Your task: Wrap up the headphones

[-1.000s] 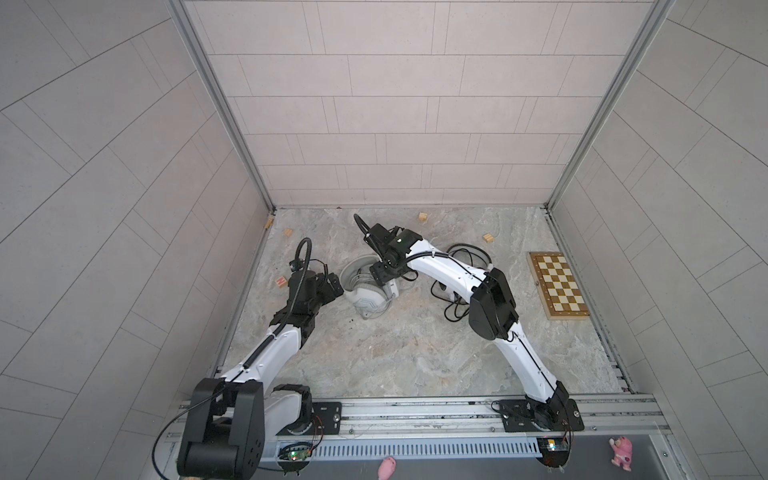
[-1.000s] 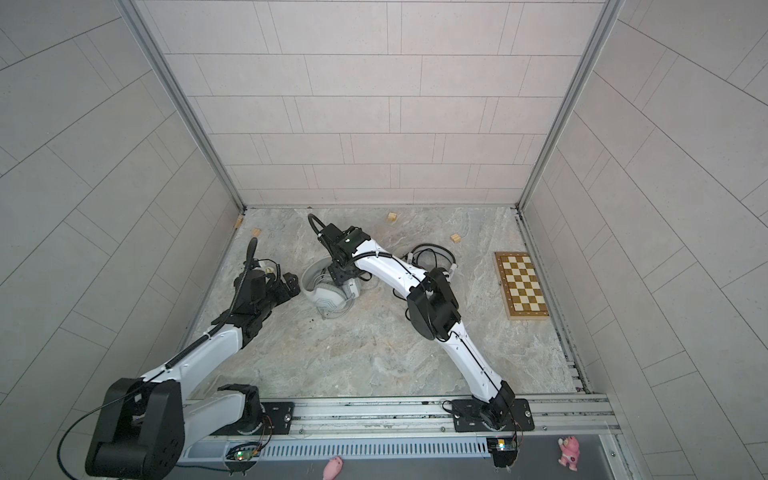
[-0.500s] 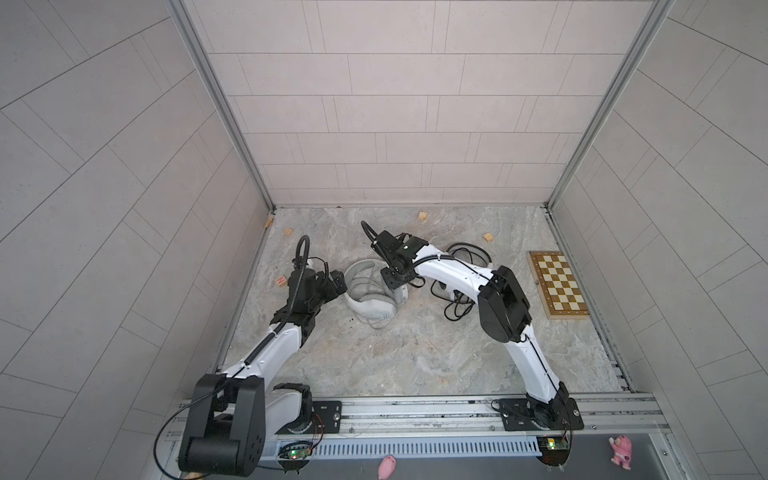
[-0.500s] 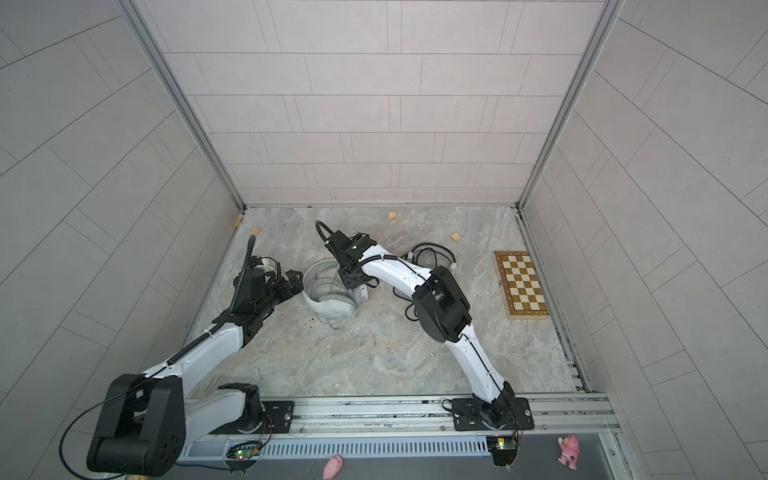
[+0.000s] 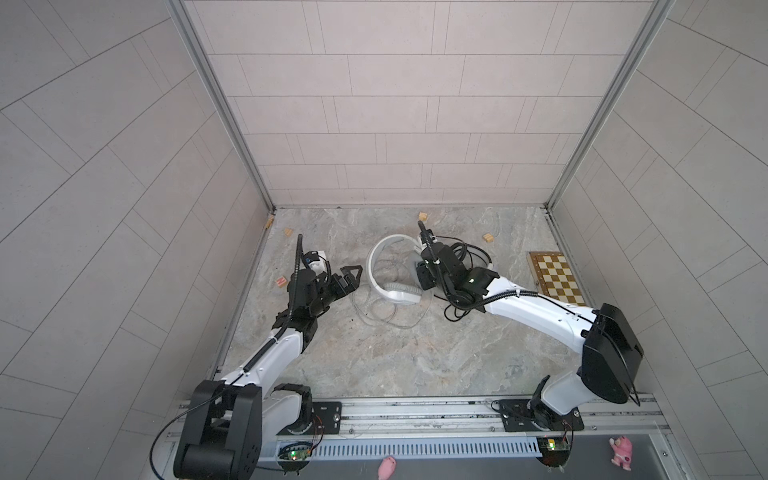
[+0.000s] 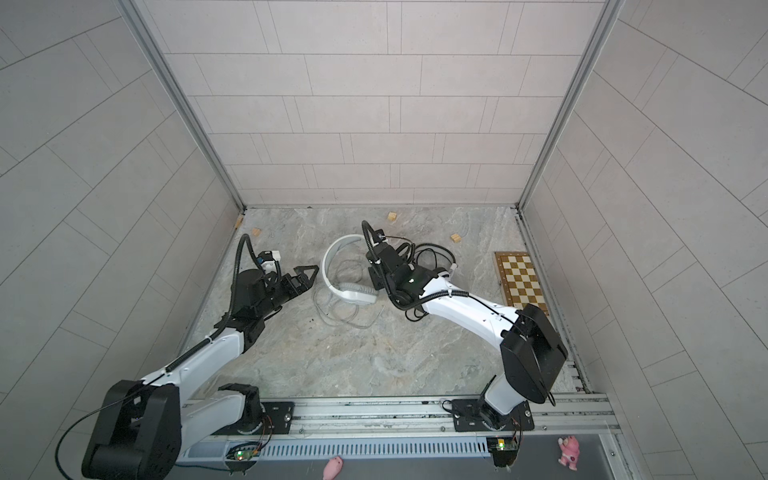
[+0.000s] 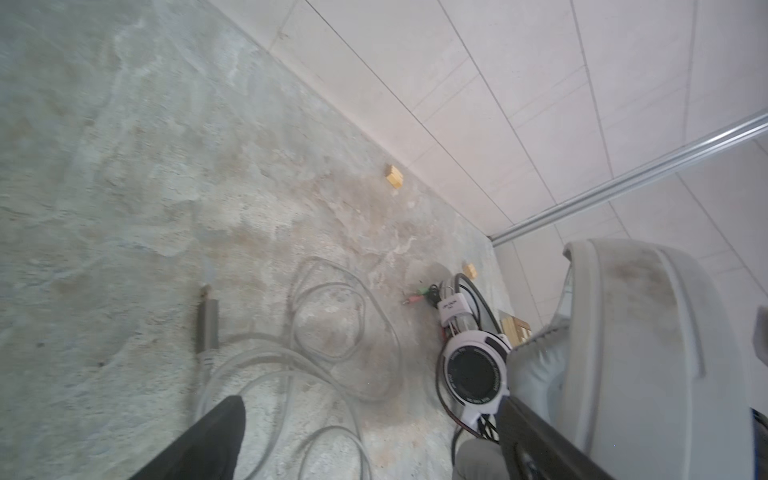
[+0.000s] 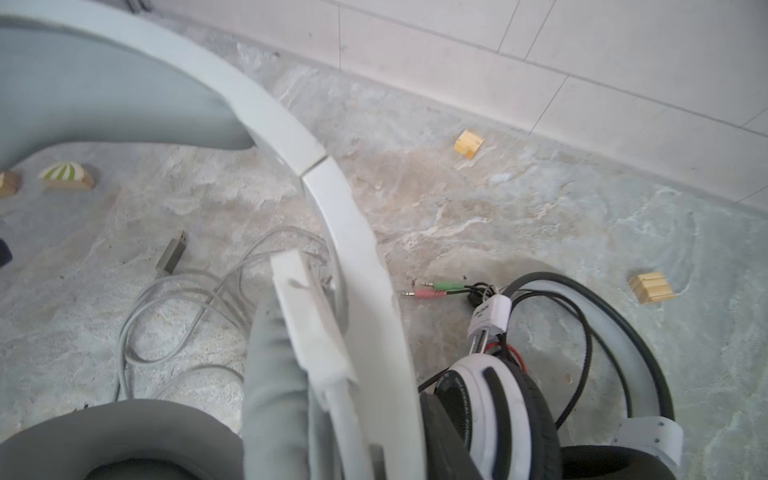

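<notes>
Right gripper (image 5: 420, 275) clamps the white headset (image 5: 397, 294); left gripper (image 5: 352, 278) gapes empty.

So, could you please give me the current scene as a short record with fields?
headset one: white over-ear headset, held up mid-table above the marble top
its lead: grey cable, loose loops, unwrapped
headset two: black-and-white over-ear headset beside it, black cable loose
left pincer: open, empty, next to headset one
right pincer: closed, apparently on headset one's ear-cup end
</notes>
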Robot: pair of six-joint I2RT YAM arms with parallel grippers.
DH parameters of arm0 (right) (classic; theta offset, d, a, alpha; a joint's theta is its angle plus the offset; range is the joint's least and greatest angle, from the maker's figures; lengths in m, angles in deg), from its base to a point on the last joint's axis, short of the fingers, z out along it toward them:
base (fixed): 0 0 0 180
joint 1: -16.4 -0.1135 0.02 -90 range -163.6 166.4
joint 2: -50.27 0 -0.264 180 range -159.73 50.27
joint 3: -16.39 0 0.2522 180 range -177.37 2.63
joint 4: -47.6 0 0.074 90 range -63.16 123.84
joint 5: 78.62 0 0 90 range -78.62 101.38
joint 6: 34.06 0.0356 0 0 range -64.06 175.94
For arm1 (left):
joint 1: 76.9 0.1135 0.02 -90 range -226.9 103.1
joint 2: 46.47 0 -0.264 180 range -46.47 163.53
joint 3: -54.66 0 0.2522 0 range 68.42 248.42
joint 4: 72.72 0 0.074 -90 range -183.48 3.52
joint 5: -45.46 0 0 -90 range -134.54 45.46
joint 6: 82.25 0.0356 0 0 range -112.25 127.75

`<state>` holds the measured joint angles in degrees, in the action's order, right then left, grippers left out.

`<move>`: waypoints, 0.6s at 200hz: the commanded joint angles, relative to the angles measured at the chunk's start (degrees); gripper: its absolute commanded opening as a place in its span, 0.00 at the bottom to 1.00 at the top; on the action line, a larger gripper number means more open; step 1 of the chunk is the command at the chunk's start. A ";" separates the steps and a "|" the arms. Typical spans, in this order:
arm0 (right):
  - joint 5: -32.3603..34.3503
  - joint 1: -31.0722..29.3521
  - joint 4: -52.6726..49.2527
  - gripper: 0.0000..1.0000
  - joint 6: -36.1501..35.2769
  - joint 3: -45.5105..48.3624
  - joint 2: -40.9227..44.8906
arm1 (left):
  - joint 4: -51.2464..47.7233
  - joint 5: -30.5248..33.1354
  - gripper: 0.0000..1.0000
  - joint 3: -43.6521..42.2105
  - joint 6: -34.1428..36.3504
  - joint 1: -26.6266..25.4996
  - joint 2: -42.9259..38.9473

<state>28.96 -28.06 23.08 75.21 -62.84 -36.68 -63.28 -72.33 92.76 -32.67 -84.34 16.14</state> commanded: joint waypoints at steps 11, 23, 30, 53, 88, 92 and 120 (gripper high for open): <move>6.89 -0.09 13.59 0.25 0.80 4.06 5.08 | -3.34 -2.27 1.00 3.52 0.46 -1.19 -6.81; 8.90 0.07 10.39 0.25 0.95 2.14 4.80 | -4.18 -1.68 1.00 3.88 0.04 -2.45 -9.61; 9.02 0.17 8.92 0.25 0.71 1.50 4.61 | -5.93 -1.44 1.00 4.57 0.77 -3.25 -10.99; 8.55 0.15 11.29 0.25 0.54 3.66 5.17 | -13.73 0.56 1.00 8.12 5.22 -6.67 -13.84; 5.94 0.02 8.45 0.26 -4.55 1.08 4.96 | -25.27 4.59 1.00 15.19 8.96 -9.67 -11.26; 5.72 0.00 8.80 0.25 -5.00 1.58 5.10 | -26.87 4.58 1.00 16.55 9.69 -9.91 -10.60; 6.10 0.00 8.03 0.26 -10.78 1.27 5.42 | -35.62 6.47 0.95 24.19 13.18 -12.18 -6.12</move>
<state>34.28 -27.91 29.77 69.59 -59.39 -33.60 -88.24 -68.55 111.08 -24.78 -94.70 7.42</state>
